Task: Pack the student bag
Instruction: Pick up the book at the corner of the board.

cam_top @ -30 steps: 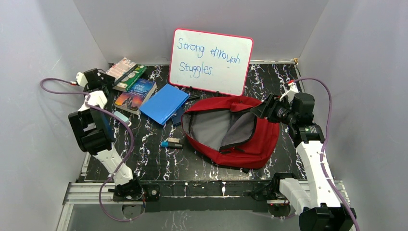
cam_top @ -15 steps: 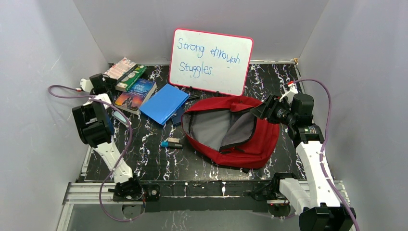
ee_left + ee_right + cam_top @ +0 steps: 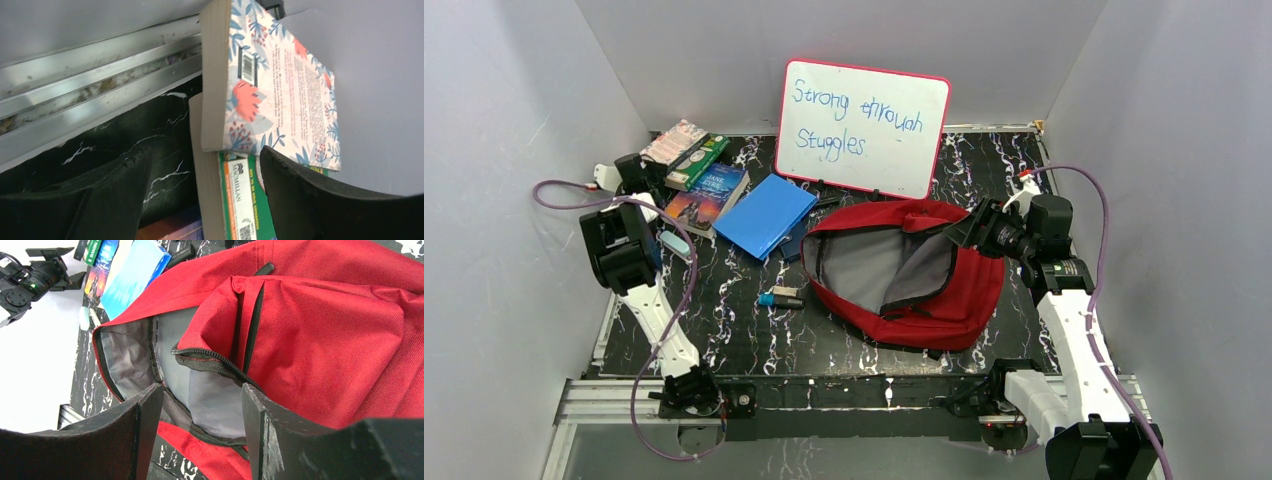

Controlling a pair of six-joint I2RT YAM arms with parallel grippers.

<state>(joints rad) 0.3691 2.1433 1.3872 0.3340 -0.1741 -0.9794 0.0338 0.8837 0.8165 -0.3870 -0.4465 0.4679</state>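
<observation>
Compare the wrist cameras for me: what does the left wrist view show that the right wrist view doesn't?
Only the left wrist view: the floral book close up, back cover and barcode facing the camera, overlapping the green book.
Only the right wrist view: the student bag, unzipped with its grey lining showing, the blue notebook, and the other arm in the distance.
Both: the green book, the black marbled table, and each arm's own jaws standing open.
</observation>
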